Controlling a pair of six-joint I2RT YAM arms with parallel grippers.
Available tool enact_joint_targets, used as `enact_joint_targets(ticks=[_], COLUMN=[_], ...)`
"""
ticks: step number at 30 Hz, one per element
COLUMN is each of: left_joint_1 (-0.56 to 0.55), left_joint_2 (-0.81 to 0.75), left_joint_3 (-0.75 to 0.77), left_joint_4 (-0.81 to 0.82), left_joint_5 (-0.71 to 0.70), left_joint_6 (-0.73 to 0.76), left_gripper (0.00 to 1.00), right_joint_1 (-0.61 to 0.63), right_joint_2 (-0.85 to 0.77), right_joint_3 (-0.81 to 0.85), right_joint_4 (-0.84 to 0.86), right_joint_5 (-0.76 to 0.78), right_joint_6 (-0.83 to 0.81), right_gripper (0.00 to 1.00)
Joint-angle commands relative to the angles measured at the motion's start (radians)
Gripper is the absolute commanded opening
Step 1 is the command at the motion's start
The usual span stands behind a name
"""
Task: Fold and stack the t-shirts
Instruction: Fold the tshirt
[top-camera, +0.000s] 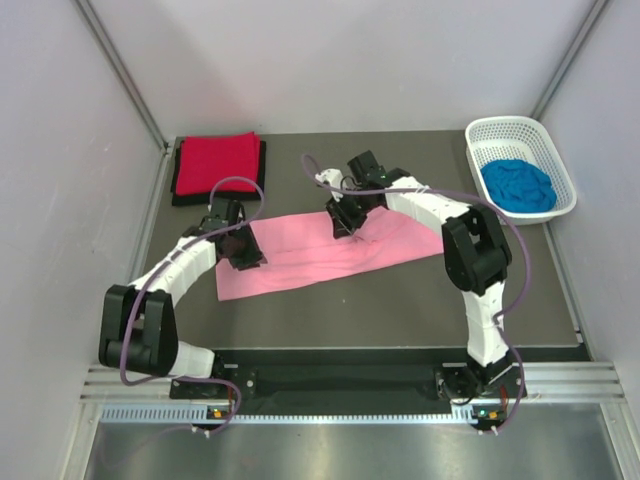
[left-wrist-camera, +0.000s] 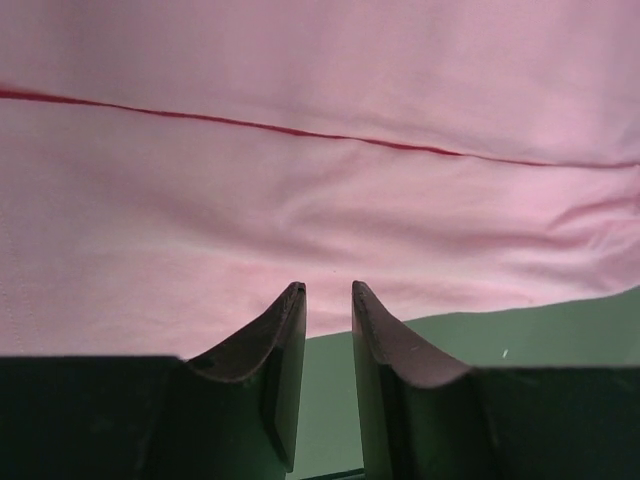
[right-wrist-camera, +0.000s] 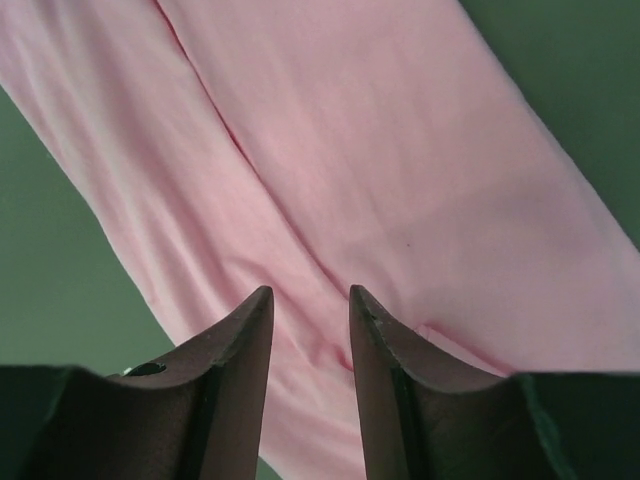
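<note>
A dark table (top-camera: 400, 310) sat between pale walls. Mid-table, the pink t-shirt (top-camera: 300, 262) lay as a long strip, folded lengthwise but not yet squared or stacked. The left gripper (top-camera: 243, 255) at its left end and the right gripper (top-camera: 345, 225) over its far edge both stood apart, empty. Far left, the red t-shirt (top-camera: 215, 160) lay folded on the black t-shirt (top-camera: 215, 201). Far right, the blue t-shirt (top-camera: 517, 185) sat crumpled in the basket (top-camera: 510, 125), untouched. Only the wrist views showed the finger gaps, and only the top view showed the stack and basket.
</note>
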Motion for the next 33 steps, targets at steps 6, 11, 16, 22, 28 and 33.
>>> enact_joint_targets(ticks=[6, 11, 16, 22, 28, 33], left_joint_1=[0.018, 0.053, 0.084, 0.108, 0.127, 0.133], left_joint_2=[-0.026, -0.024, -0.01, 0.003, -0.003, 0.002], left_joint_3=[-0.057, -0.111, -0.13, -0.16, -0.174, -0.185], left_joint_4=[-0.015, 0.022, 0.036, 0.05, 0.064, 0.073], left_joint_5=[0.038, 0.054, 0.011, 0.002, 0.008, 0.006], left_joint_6=[-0.008, -0.034, -0.038, -0.037, -0.031, -0.028], left_gripper=[0.29, 0.29, 0.29, 0.28, 0.28, 0.28], right_joint_1=[-0.015, -0.016, -0.018, -0.018, -0.01, 0.002], right_joint_2=[0.109, 0.136, 0.168, 0.165, 0.182, 0.193], right_joint_3=[0.152, 0.162, 0.188, 0.178, 0.184, 0.181], right_joint_4=[-0.241, -0.239, -0.238, -0.181, -0.169, -0.144], right_joint_5=[-0.123, -0.097, -0.094, -0.09, -0.076, -0.048], right_joint_6=[-0.23, -0.25, -0.245, -0.216, -0.207, -0.198], right_gripper=[0.36, 0.36, 0.34, 0.34, 0.34, 0.34])
